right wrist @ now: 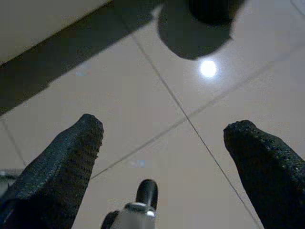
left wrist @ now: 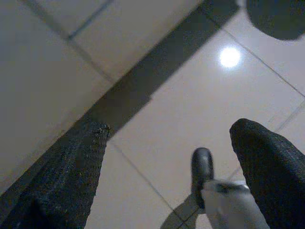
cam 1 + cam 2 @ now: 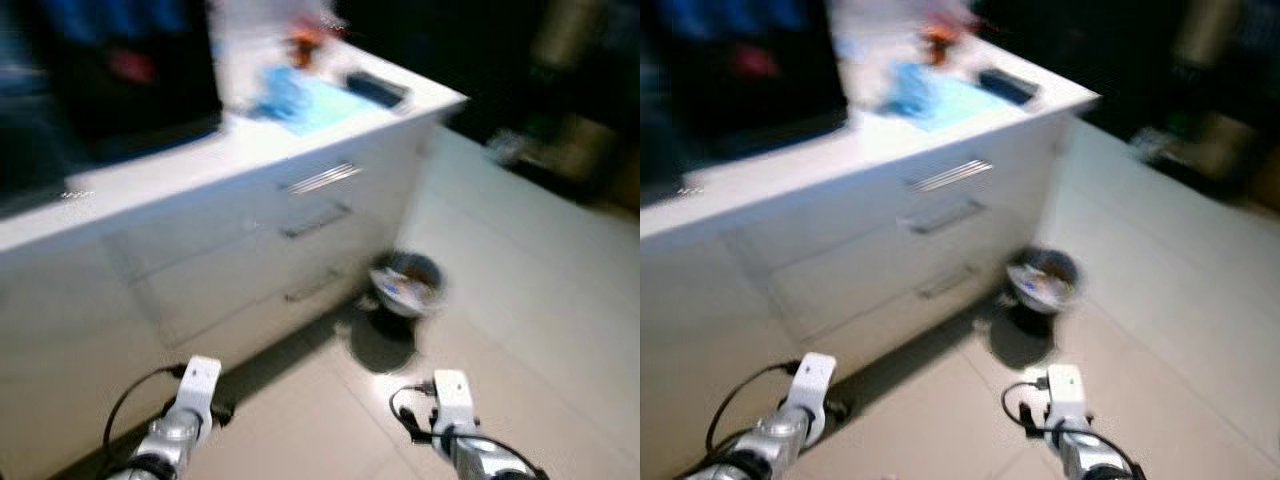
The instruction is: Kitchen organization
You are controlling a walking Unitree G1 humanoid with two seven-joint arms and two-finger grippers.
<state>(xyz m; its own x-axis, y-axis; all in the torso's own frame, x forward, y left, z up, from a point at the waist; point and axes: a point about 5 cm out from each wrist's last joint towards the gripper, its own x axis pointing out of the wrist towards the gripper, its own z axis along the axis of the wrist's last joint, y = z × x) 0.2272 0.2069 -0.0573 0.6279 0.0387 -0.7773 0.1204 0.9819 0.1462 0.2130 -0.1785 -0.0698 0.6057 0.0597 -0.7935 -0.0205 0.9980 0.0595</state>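
well above the floor, the left gripper [image 2: 162, 157] and right gripper [image 1: 162, 157] hang with fingers spread wide, holding nothing, pointing at pale tiles. beyond them, far and slightly right, a small bin [image 3: 405, 283] stands beside the white cabinet [image 3: 250, 250]. on the far counter [image 3: 160, 170] a blue cloth [image 3: 305, 100] lies blurred, well apart; likely soft and light, best pinched at an edge.
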